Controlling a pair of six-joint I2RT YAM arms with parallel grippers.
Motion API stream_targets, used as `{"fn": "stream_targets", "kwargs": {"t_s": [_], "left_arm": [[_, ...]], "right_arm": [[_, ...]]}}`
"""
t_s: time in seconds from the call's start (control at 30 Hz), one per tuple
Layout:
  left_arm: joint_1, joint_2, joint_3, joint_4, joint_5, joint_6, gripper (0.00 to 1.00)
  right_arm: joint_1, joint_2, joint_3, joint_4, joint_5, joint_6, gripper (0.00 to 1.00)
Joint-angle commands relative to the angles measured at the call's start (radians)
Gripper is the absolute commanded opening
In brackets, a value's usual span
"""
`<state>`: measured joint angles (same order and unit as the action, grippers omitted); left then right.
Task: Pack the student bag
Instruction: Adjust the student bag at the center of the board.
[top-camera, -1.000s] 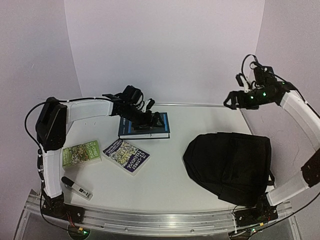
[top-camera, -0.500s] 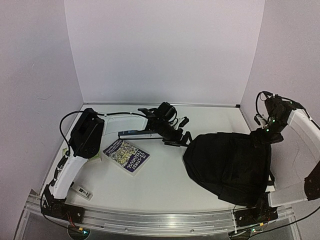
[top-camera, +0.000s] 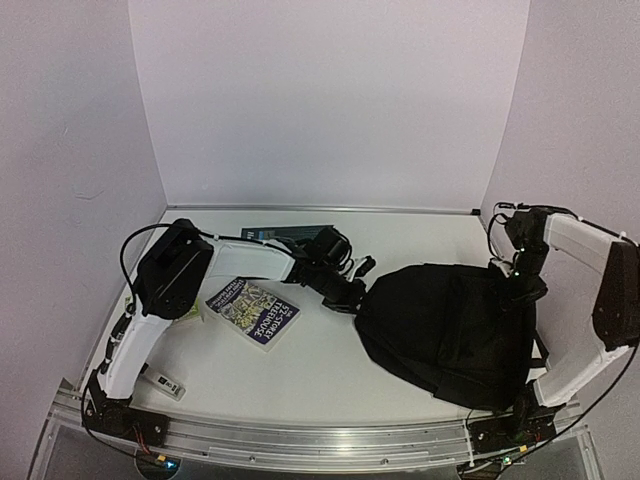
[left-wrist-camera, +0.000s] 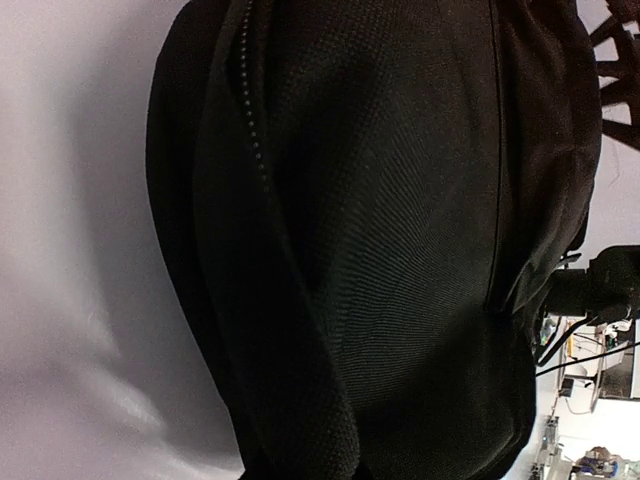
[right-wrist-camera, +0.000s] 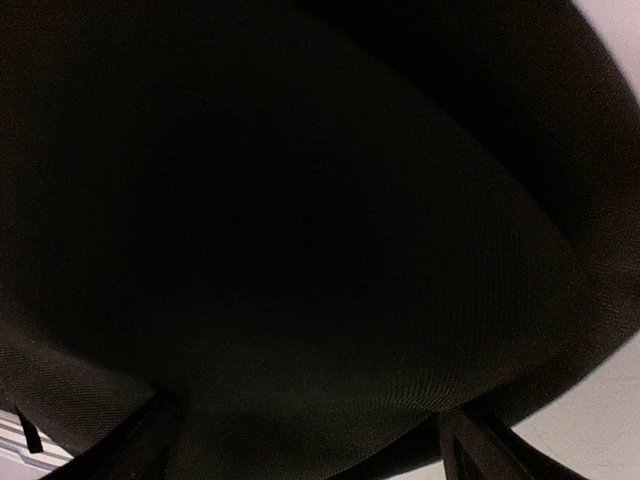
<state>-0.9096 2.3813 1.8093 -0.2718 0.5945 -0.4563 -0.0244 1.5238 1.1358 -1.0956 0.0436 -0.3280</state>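
The student bag (top-camera: 450, 330), a large soft black backpack, lies flat on the right half of the table. My left gripper (top-camera: 352, 290) reaches across to its left edge. In the left wrist view black fabric (left-wrist-camera: 400, 200) fills the middle of the frame, and a bunched fold (left-wrist-camera: 330, 430) rises at the bottom centre where the jaws sit, so it looks pinched; the fingers themselves are hidden. My right gripper (top-camera: 520, 285) presses down on the bag's far right edge. Its two dark fingers (right-wrist-camera: 150, 445) stand wide apart with bag fabric (right-wrist-camera: 300, 250) bulging between them.
A purple paperback (top-camera: 253, 311) lies left of the bag. A dark blue book (top-camera: 290, 233) sits at the back, partly behind my left arm. A small white marker (top-camera: 160, 381) rests near the front left. The right wall stands close behind my right arm.
My left arm swung from the dark blue book over to the bag's left edge and shut there. My right arm came down from high up onto the bag's far right edge.
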Motion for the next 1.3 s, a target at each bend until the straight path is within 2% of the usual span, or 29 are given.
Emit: {"fn": "stream_targets", "kwargs": {"t_s": [0.0,0.13,0.37,0.47,0.53,0.7,0.9,1.0,1.17,1.27], "left_arm": [[-0.005,-0.189,-0.222,0.104,-0.035,-0.012,0.01],[-0.062,-0.224,-0.315,0.106,-0.086,0.043,0.00],[-0.238,-0.157,-0.252,0.020,-0.204,0.132,0.11],[-0.259,-0.175,-0.281,0.043,-0.183,0.126,0.20],[-0.259,-0.229,-0.344,0.093,-0.156,0.121,0.32],[-0.240,-0.410,-0.518,0.200,-0.155,0.128,0.62],[-0.090,-0.551,-0.639,0.298,-0.082,0.077,0.73],[-0.029,-0.572,-0.648,0.286,-0.151,0.064,0.79],[0.036,-0.485,-0.548,0.196,-0.213,0.051,0.79],[0.037,-0.404,-0.467,0.173,-0.147,0.081,0.71]], "right_arm": [[0.002,0.147,0.151,0.073,-0.134,0.039,0.77],[0.044,0.283,0.314,0.105,-0.197,0.086,0.72],[0.170,0.460,0.571,0.132,-0.237,0.114,0.70],[0.203,0.502,0.626,0.131,-0.264,0.126,0.71],[0.208,0.493,0.634,0.130,-0.281,0.122,0.74],[0.209,0.373,0.611,0.127,-0.275,0.089,0.88],[0.234,0.203,0.526,0.127,-0.361,0.170,0.98],[0.256,0.160,0.469,0.115,-0.342,0.216,0.98],[0.257,0.121,0.322,0.087,-0.258,0.152,0.98],[0.257,0.123,0.236,0.082,-0.209,0.087,0.97]]}}
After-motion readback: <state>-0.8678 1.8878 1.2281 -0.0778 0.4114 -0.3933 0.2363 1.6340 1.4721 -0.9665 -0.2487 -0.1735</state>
